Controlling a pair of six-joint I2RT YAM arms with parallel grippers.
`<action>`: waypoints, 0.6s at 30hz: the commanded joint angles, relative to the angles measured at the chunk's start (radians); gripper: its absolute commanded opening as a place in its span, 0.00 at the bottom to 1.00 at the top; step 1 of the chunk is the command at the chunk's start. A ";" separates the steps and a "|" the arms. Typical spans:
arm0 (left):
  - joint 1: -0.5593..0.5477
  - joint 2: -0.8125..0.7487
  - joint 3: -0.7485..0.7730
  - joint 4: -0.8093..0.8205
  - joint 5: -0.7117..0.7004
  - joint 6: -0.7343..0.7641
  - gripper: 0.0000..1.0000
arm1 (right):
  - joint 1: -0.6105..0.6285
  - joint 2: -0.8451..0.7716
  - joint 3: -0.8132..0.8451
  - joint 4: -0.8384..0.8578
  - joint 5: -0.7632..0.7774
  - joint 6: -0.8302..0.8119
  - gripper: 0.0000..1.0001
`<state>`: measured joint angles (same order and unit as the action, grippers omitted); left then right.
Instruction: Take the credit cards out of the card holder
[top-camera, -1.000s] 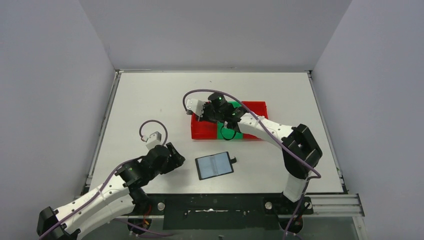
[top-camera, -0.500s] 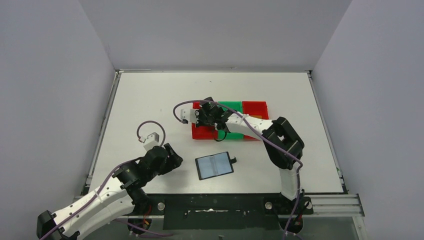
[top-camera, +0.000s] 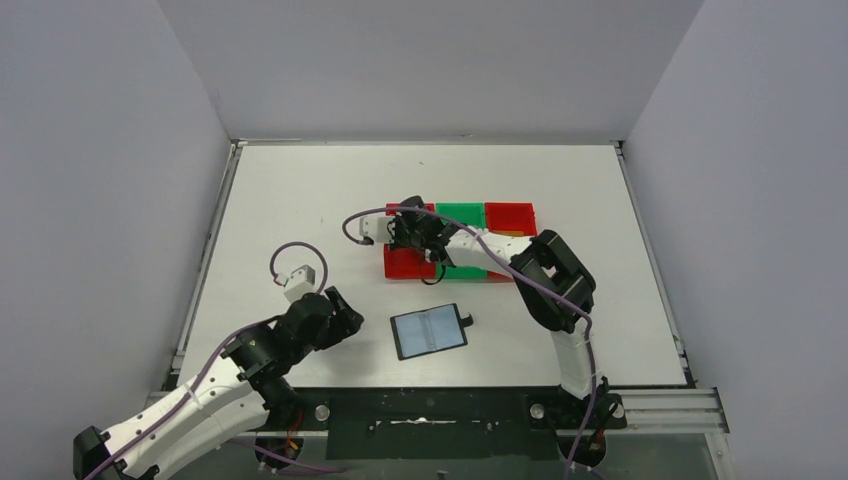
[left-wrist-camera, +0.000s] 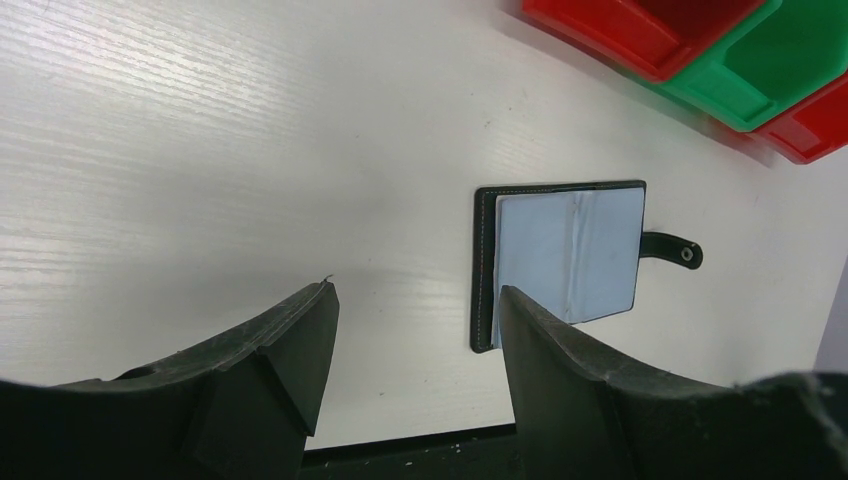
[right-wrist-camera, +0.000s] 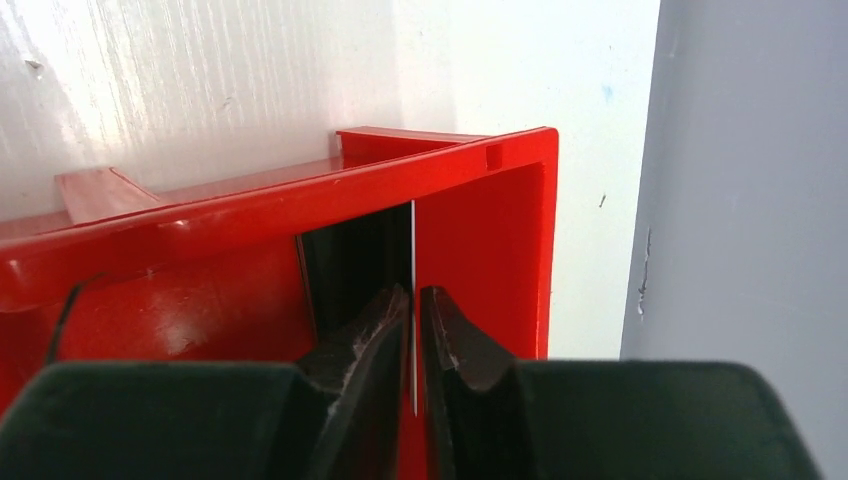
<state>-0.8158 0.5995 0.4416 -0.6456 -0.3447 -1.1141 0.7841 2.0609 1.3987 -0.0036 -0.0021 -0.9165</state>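
The small black folding card holder is lying open at six o'clock from the red plastic bin. Inside the bin, the right gripper is flanking a thin white card on edge; I cannot tell whether it is pinching. The left gripper is hovering, jaws apart and empty. Released upright, the card risks clinging to a finger and lifting out.

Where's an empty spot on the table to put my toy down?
The far strip of the table behind the red and green bins is bare. So are the left side, beyond the left gripper, and the far right corner beside the bins. The middle is crowded: right gripper in the end red bin, card holder just in front.
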 joint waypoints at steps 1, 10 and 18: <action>0.006 -0.008 0.025 0.011 -0.024 0.007 0.59 | -0.012 0.016 0.009 0.043 -0.009 -0.018 0.13; 0.006 0.005 0.026 0.015 -0.012 0.011 0.60 | -0.025 0.027 0.025 -0.025 -0.054 0.006 0.17; 0.006 0.007 0.025 0.027 -0.003 0.006 0.59 | -0.037 -0.014 0.030 -0.060 -0.106 0.054 0.30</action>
<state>-0.8150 0.6064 0.4416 -0.6468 -0.3439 -1.1141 0.7597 2.0937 1.3987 -0.0685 -0.0647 -0.9005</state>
